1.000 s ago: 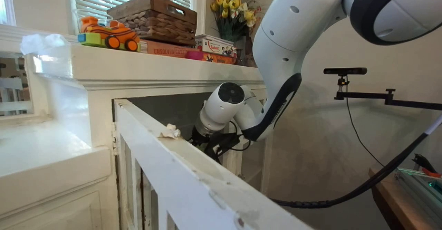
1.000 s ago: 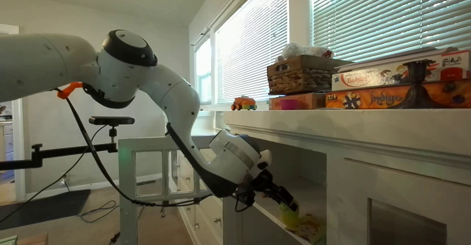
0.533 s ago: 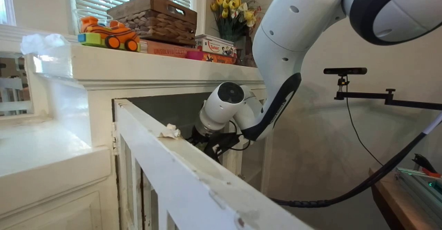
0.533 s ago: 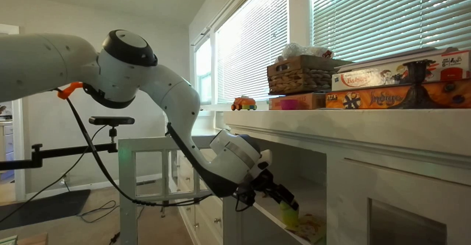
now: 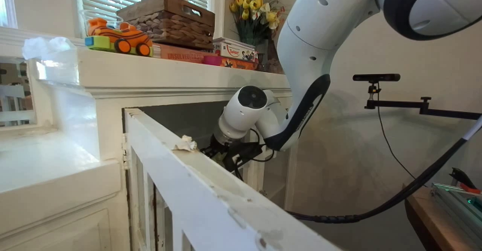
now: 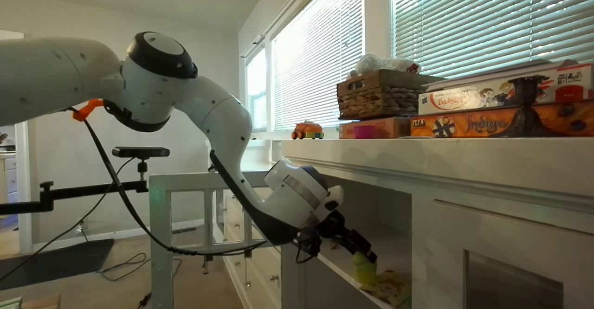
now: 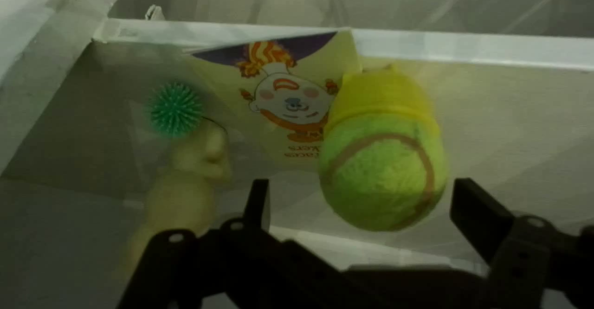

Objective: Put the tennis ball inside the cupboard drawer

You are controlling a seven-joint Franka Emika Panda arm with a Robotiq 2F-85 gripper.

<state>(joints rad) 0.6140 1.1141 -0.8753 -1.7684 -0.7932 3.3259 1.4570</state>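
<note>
The tennis ball (image 7: 383, 179), yellow-green with a dull brownish seam, rests on the mouth of a yellow cup (image 7: 385, 93). Both stand inside the cupboard, near the shelf's front edge. My gripper (image 7: 363, 190) is open, with one finger on either side of the ball; in the wrist view gaps show between the ball and both fingers (image 7: 258, 202). An exterior view has the fingers just above the cup (image 6: 365, 272), with the ball partly covered by them. The swung-out door hides the ball and fingertips in another exterior view.
A clown-face card (image 7: 292, 100), a green spiky ball (image 7: 175, 109) and a pale yellow figure (image 7: 181, 202) lie beside the cup. The paned cabinet door (image 5: 211, 183) stands swung out by the arm. Overhead runs the thick cabinet top (image 6: 441, 156) with a basket and boxes.
Over the last half second the arm and gripper have risen slightly. The cup stays in its place, with the ball on it.
</note>
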